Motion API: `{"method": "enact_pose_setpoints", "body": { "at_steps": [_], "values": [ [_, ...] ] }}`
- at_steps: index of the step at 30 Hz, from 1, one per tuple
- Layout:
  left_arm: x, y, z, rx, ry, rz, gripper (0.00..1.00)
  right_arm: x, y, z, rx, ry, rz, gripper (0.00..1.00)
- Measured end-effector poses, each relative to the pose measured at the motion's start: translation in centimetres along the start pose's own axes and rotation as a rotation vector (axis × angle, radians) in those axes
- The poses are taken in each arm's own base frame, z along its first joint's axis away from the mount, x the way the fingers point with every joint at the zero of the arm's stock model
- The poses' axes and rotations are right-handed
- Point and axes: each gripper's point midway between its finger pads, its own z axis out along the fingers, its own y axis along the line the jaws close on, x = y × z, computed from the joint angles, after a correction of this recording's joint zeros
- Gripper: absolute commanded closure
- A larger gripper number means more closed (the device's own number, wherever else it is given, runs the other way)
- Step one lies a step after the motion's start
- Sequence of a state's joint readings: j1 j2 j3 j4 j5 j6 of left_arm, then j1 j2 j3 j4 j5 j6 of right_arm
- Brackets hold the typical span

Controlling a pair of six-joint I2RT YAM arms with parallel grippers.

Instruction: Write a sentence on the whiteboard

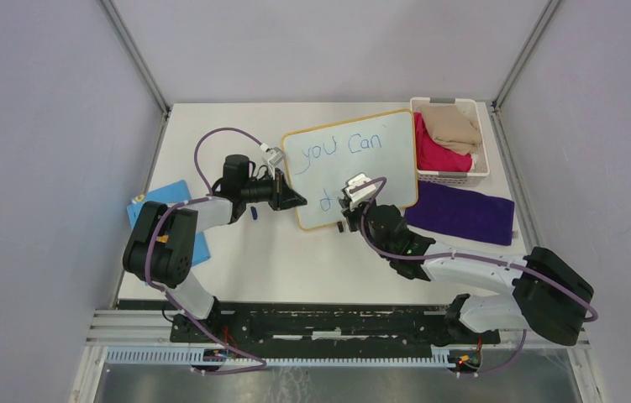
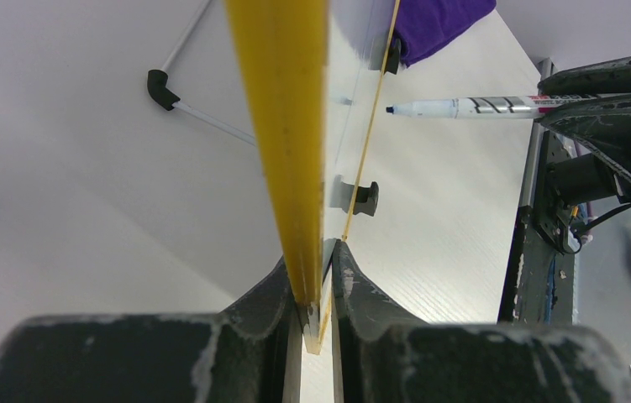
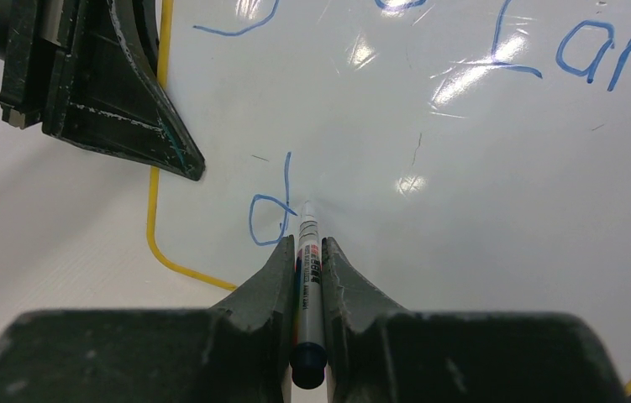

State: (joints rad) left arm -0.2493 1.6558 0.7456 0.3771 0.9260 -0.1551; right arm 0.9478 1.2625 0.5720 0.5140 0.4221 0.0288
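Observation:
The whiteboard (image 1: pixel 368 178), white with a yellow frame, lies tilted mid-table. The sentence (image 1: pixel 344 146) reads "you Can" in blue, with a lone "d" (image 3: pixel 270 211) on the line below. My left gripper (image 1: pixel 294 200) is shut on the board's left edge; in the left wrist view the yellow frame (image 2: pixel 282 126) runs up from between its fingers (image 2: pixel 318 285). My right gripper (image 3: pixel 304 248) is shut on a marker (image 3: pixel 308 262), whose tip is just off the board, right of the "d". The left wrist view shows the marker (image 2: pixel 463 107) level, with its tip near the board face.
A white basket (image 1: pixel 451 175) of folded clothes stands at the back right, a purple cloth (image 1: pixel 461 215) in front of it. A blue cloth (image 1: pixel 169 201) lies under the left arm. A small dark blue thing (image 1: pixel 255 214) lies near the left wrist. The board's black feet (image 2: pixel 365 197) stick out underneath.

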Motion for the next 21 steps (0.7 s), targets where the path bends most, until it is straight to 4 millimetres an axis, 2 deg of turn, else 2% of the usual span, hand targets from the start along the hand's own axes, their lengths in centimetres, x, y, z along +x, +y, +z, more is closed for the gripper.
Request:
{"method": "enact_pose_setpoints", "body": {
  "at_steps": [9,21],
  "values": [
    [0.0,0.0,0.0,0.000,0.001,-0.001,0.98,1.6,0.3,0.5,-0.003,0.040,-0.017,1.00],
    [0.0,0.0,0.0,-0.001,0.001,-0.002,0.98,2.4,0.5,0.4,-0.015,0.056,-0.013,1.00]
  ]
}}
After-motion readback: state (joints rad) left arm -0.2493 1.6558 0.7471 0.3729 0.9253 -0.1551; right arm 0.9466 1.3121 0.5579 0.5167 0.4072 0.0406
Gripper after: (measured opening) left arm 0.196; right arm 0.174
